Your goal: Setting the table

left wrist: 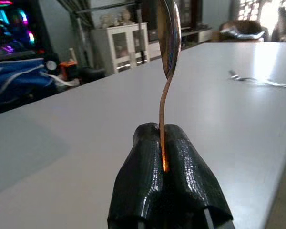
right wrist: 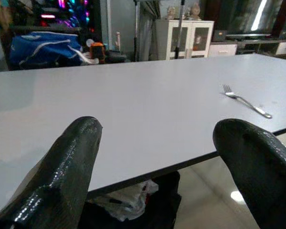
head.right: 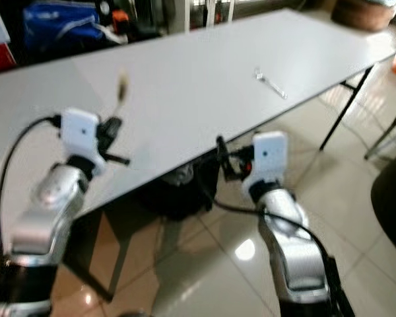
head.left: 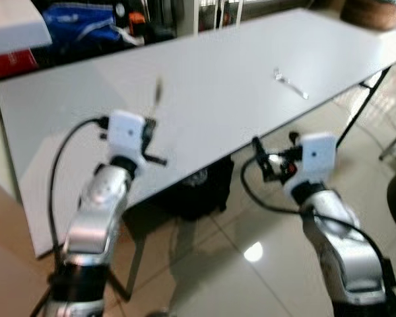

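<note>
Left wrist view shows the left gripper with its 2 black fingers clenched on the thin handle of a spoon, which stands upright from between the fingertips with its bowl at the top, seen edge-on. From the head camera, that gripper is held over the near part of the long white table, the spoon appearing as a blurred sliver above it. A fork lies flat on the tabletop farther along toward the robot's right, near the table's front edge and well apart from the spoon. The right gripper hangs just off the front edge of the table, at about tabletop height, holding nothing; the right wrist view shows its fingers spread wide apart. Under the table sits a dark bag on the glossy tiled floor. Beyond the far edge are a blue bag and a white cabinet.
</note>
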Motion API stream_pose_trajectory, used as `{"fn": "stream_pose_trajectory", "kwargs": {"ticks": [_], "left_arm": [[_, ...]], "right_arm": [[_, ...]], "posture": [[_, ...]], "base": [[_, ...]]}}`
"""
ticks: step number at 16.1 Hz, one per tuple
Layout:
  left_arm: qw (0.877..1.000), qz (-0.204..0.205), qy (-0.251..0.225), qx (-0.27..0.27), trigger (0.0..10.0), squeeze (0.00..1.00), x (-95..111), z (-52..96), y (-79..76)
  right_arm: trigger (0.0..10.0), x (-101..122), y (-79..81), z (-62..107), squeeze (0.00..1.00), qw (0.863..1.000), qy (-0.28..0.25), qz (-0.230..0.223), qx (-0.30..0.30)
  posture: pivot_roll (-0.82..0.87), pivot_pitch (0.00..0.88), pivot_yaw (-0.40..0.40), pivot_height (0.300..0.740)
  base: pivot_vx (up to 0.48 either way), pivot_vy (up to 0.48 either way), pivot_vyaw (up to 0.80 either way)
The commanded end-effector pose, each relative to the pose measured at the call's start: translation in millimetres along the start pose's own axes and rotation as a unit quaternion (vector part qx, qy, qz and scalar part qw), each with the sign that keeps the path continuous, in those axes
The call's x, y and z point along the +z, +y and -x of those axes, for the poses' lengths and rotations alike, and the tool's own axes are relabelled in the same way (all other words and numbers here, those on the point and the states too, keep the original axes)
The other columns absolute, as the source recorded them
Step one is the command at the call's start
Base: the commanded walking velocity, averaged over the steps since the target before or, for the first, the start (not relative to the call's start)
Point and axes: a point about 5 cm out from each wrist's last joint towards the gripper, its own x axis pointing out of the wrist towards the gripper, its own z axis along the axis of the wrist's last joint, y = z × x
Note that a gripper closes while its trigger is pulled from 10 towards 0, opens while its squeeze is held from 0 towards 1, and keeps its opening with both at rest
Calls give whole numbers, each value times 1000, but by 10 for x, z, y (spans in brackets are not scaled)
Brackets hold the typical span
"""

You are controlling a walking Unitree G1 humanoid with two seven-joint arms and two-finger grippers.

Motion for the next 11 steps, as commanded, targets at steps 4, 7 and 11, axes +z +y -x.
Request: {"fn": "stream_pose_trajectory", "kwargs": {"ticks": [4, 7, 11], "left_arm": [[1000, -8, 0, -2, 10000, 0, 11, -22, -69], [1000, -8, 1, 1, 10000, 0, 6, -21, -68], [1000, -8, 2, 0, 10000, 0, 5, -25, -86]], "right_arm": [[10000, 6, -62, -13, 0, 1000, 3, 13, -15], [10000, 7, -91, -12, 0, 1000, 2, 13, -24], [10000, 20, -121, -14, 0, 999, 2, 16, -30]], "posture": [[52, 27, 3, 740], [52, 27, 3, 740], [45, 35, 2, 740]], "base": [[0, -448, 800], [0, -480, 800], [0, -480, 800]]}}
